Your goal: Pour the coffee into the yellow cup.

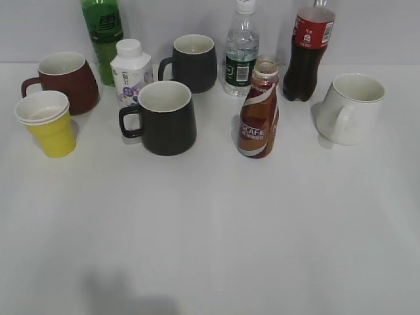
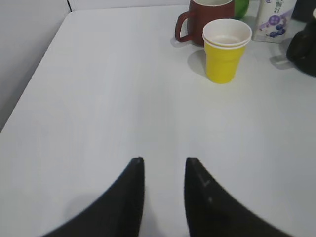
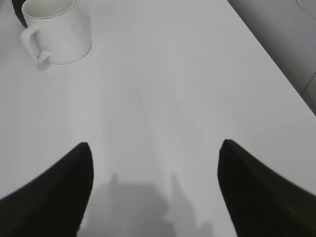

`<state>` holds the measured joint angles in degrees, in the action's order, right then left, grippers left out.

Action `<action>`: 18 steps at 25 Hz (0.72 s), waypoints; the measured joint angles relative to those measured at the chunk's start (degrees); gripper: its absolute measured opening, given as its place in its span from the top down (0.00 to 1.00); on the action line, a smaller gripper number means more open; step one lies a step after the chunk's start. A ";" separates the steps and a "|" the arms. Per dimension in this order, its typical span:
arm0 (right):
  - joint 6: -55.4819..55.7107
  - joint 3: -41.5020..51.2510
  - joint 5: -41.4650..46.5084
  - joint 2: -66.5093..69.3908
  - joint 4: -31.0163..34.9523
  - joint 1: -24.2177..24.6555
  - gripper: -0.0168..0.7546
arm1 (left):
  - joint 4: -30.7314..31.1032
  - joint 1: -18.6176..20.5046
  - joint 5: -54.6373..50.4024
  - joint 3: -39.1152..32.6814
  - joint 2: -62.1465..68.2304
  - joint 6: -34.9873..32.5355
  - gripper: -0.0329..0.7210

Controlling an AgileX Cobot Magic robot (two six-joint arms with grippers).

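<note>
The coffee bottle (image 1: pixel 258 115), small and brown with a "CAFE" swirl label, stands upright right of the table's middle. The yellow cup (image 1: pixel 51 131) stands upright at the far left, white inside, in front of a brown-red mug. In the left wrist view the cup (image 2: pixel 224 59) is ahead and to the right of my left gripper (image 2: pixel 164 160), which is open a little and empty over bare table. My right gripper (image 3: pixel 154 144) is wide open and empty over bare table. Neither gripper shows in the exterior view.
A brown-red mug (image 1: pixel 69 82), a black mug (image 1: pixel 164 118), a second dark mug (image 1: pixel 193 62) and a white mug (image 1: pixel 351 108) stand around. A green bottle (image 1: pixel 103 36), milk carton (image 1: pixel 131 72), water bottle (image 1: pixel 241 52) and cola bottle (image 1: pixel 308 52) line the back.
</note>
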<state>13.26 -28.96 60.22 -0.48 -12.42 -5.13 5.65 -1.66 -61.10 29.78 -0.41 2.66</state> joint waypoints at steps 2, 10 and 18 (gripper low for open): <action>0.00 0.00 0.00 0.00 0.00 0.00 0.22 | -0.11 -0.21 0.19 0.00 0.00 0.00 0.66; 0.00 -0.56 -11.84 0.00 -1.93 0.00 0.22 | 0.40 -2.02 20.30 0.96 5.82 0.00 0.66; 0.26 1.68 -31.58 10.63 0.39 0.00 0.22 | 0.51 -2.19 42.63 -3.82 23.44 0.00 0.59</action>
<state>13.53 -27.29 28.63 10.15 -12.02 -5.13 6.16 -3.85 -18.46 25.97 23.02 2.66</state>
